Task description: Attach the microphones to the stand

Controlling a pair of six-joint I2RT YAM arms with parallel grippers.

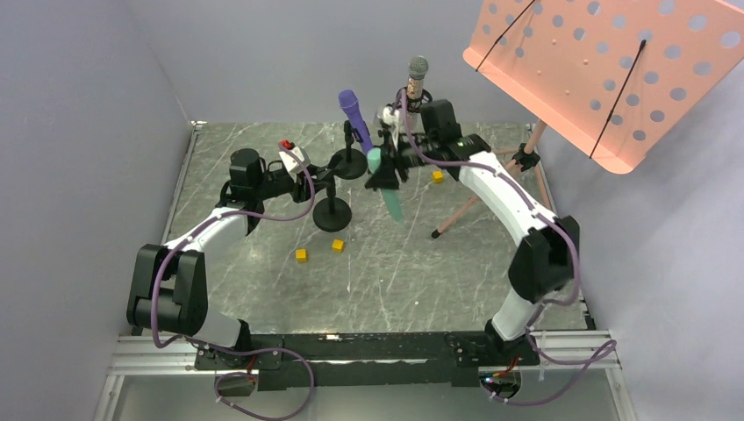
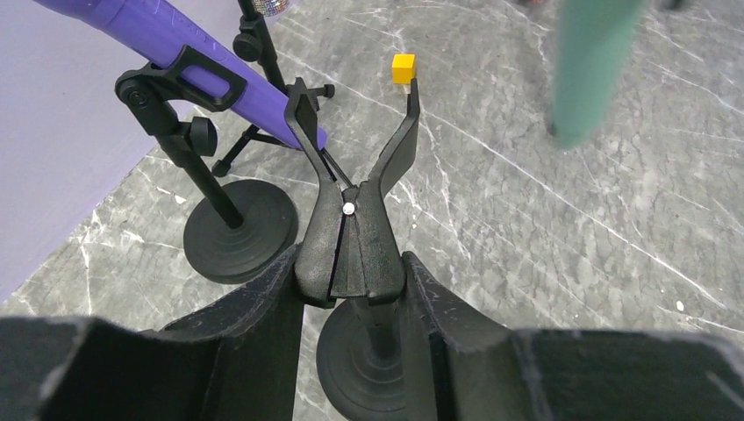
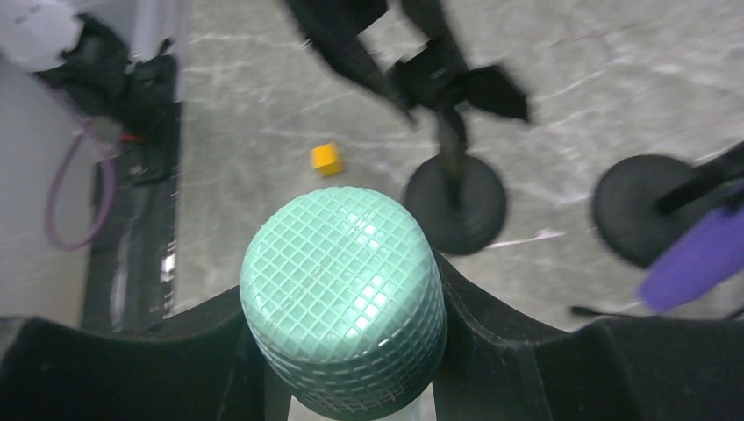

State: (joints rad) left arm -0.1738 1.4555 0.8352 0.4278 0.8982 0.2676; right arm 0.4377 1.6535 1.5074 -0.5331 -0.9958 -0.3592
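My right gripper (image 1: 387, 165) is shut on the teal-green microphone (image 1: 392, 203), which hangs tail-down above the table; its mesh head (image 3: 344, 289) sits between my fingers. My left gripper (image 2: 351, 274) is shut on the handles of a black spring clip (image 2: 353, 167) atop a small round-based stand (image 1: 332, 211), and the clip's prongs are spread open. The teal body (image 2: 586, 70) hangs to the right of the clip, apart from it. The purple microphone (image 1: 353, 108) sits clipped in a second stand (image 1: 351, 164). The glittery copper microphone (image 1: 416, 84) stands upright behind.
A pink perforated music stand (image 1: 605, 70) overhangs the back right, with a tripod leg (image 1: 474, 206) on the table. Yellow cubes lie on the grey marble table at the front middle (image 1: 301, 255), beside it (image 1: 338, 246) and near the right arm (image 1: 437, 176).
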